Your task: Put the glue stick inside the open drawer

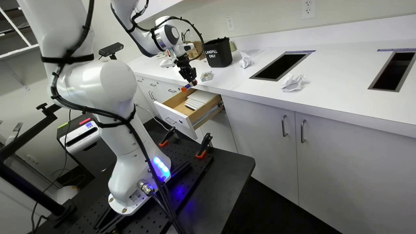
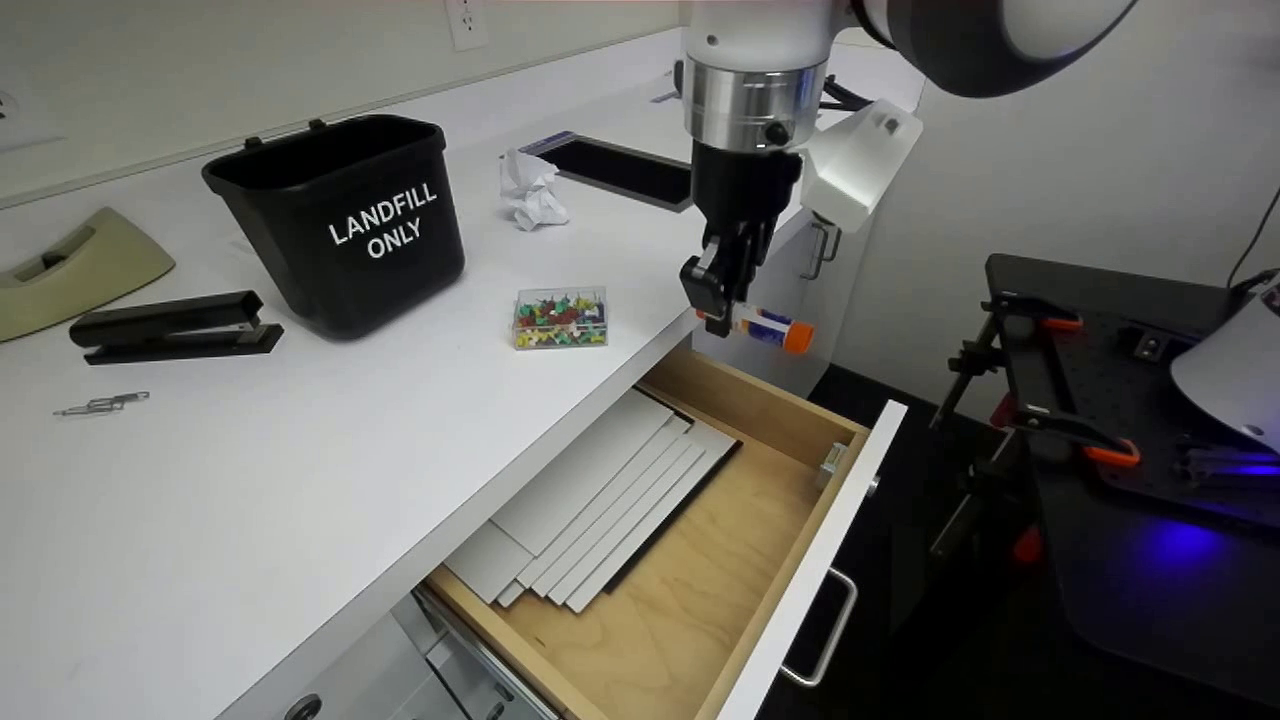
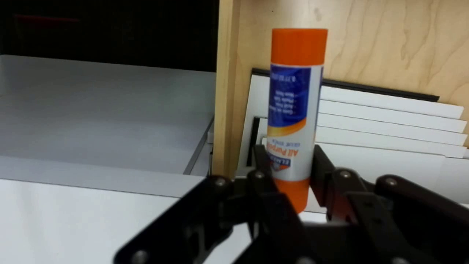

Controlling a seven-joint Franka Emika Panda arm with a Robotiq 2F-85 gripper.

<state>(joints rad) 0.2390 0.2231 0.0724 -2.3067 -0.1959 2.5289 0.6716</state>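
Observation:
The glue stick (image 2: 768, 327) is white and blue with orange ends; it also shows in the wrist view (image 3: 293, 95) and in an exterior view (image 1: 188, 85). My gripper (image 3: 289, 157) is shut on the glue stick near one end, with a finger on each side. In both exterior views my gripper (image 2: 722, 300) (image 1: 191, 80) holds it in the air, slightly tilted, near the counter's front edge and above the open drawer's level. The open drawer (image 2: 690, 570) has a white front (image 1: 175, 117), pale wood sides (image 3: 224, 91) and a stack of white sheets inside.
The white counter (image 2: 400, 480) overhangs the drawer's back. On it are a box of push pins (image 2: 560, 318), a black landfill bin (image 2: 350, 230), a stapler (image 2: 178, 327), a tape dispenser (image 2: 95, 260) and crumpled paper (image 2: 530, 190). A black table (image 1: 227, 165) carries the arm's base.

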